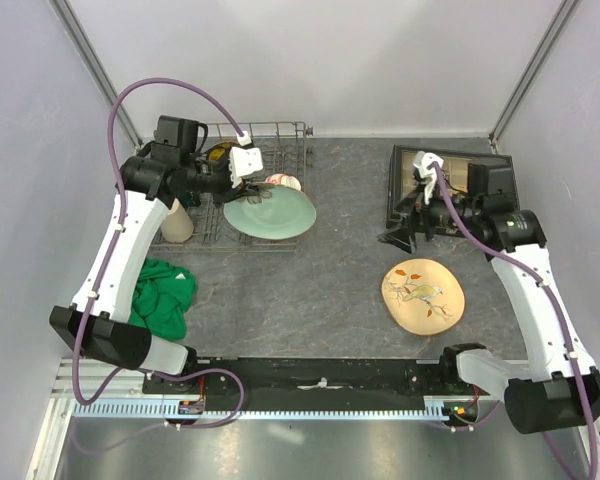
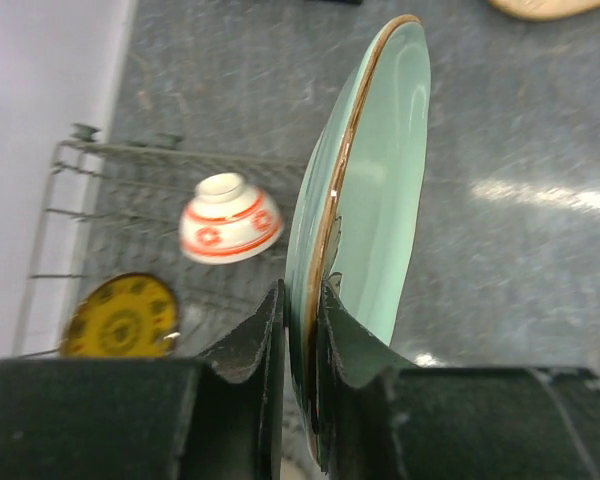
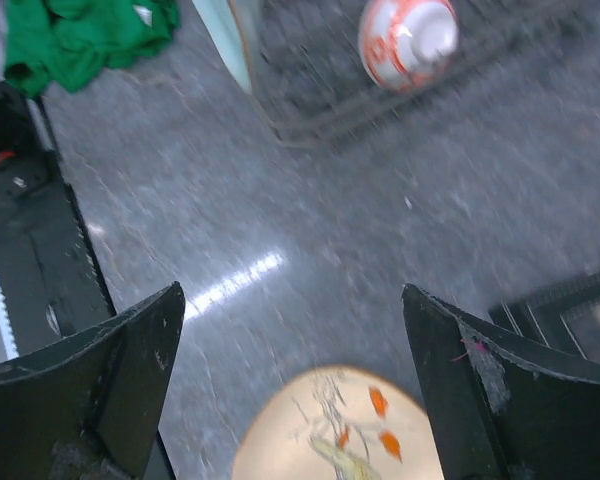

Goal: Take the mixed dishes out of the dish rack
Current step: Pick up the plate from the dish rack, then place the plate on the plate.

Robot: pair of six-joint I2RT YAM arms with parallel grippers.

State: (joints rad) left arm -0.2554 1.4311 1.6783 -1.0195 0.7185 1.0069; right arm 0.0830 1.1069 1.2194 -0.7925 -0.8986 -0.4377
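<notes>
**Top external.** Fingers of the left gripper are pinched on the rim of the pale green plate, which is held over the near right part of the dish rack; whether it touches the wires cannot be told. The left arm reaches forward with its wrist turned right, over the rack. The small red-and-white bowl, yellow-gold patterned dish and beige cup are at the rack. The right gripper is spread wide and holds nothing. Its arm is stretched forward, wrist bent left, beside the dark-framed box. The cream plate with bird pattern lies flat on the table. A green cloth is at the near left.

**Left wrist.** Both fingers clamp the green plate's gold-edged rim, seen edge-on. The bowl is upside down in the rack, with the yellow dish to its lower left in the view.

**Right wrist.** The fingers stand far apart and hold nothing, above the cream plate. The bowl, rack and cloth lie ahead, blurred.
</notes>
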